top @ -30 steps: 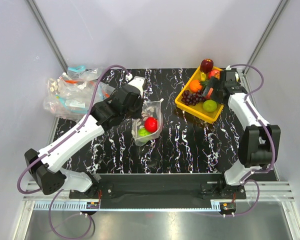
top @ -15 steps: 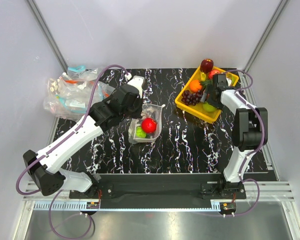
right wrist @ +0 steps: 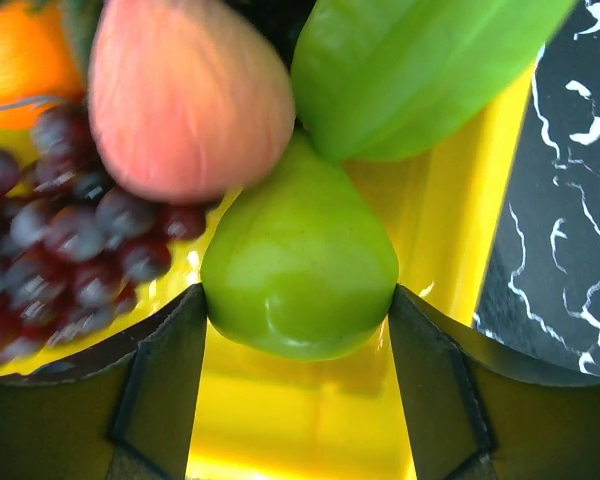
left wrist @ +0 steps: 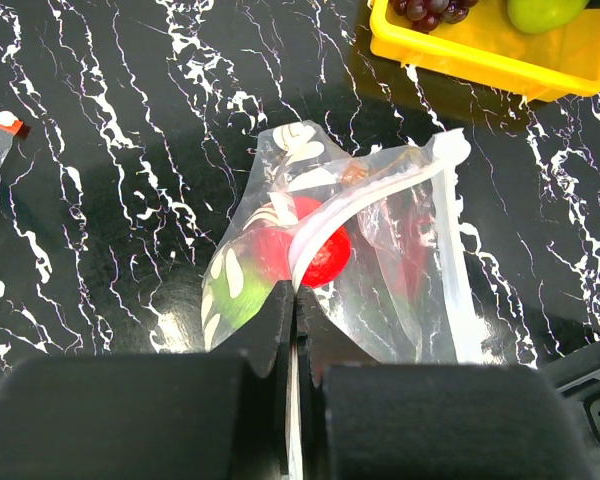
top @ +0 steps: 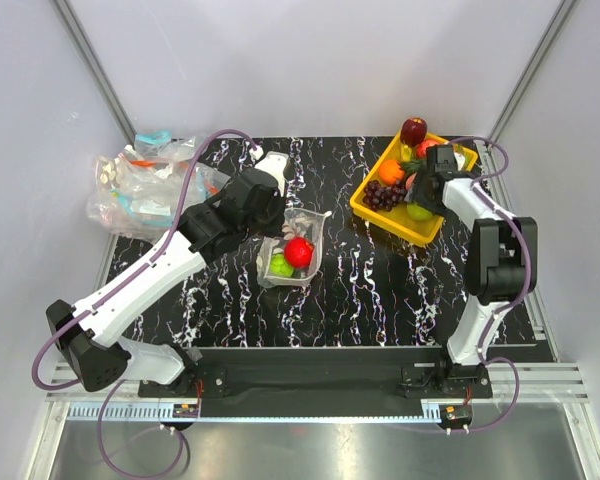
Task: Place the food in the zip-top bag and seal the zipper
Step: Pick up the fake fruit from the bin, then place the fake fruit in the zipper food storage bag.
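The left arm stretches diagonally from its base toward the middle of the table, wrist tipped down. The left gripper [left wrist: 293, 296] has its fingers pressed together on the zipper [left wrist: 380, 195] of the zip-top bag [left wrist: 385, 315]. The right arm stands folded at the elbow, with its forearm reaching over the yellow tray. The right gripper [right wrist: 298, 312] is angled downward, its fingers spread on either side of a green fruit [right wrist: 300, 255].

Lab booth, white walls [top: 310, 60], marbled table [top: 380, 300]
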{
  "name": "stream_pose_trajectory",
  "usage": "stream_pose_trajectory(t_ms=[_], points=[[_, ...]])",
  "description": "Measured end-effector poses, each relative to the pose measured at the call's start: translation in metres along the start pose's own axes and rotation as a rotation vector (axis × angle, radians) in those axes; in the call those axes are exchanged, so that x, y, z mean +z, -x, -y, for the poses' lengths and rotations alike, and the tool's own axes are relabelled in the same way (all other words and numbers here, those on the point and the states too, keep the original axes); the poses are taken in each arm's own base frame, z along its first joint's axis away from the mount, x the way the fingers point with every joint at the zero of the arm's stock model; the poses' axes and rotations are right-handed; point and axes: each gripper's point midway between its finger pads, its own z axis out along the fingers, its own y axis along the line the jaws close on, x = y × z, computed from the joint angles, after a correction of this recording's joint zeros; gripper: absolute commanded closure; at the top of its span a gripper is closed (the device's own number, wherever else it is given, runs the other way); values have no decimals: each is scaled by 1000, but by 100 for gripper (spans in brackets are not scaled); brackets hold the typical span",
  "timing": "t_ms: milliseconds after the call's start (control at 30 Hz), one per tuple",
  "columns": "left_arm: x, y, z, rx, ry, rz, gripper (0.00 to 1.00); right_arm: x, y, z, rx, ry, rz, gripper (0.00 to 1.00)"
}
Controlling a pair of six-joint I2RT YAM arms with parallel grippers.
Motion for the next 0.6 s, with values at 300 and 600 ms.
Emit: stream_pose_trajectory(t_ms=[300, 600], points=[[0, 0, 0, 0, -2, -1, 100, -98, 20, -23, 27, 256, 113, 55], [4, -3, 1, 3, -2, -12, 100, -214, -14, -98, -155, 633, 157, 57]])
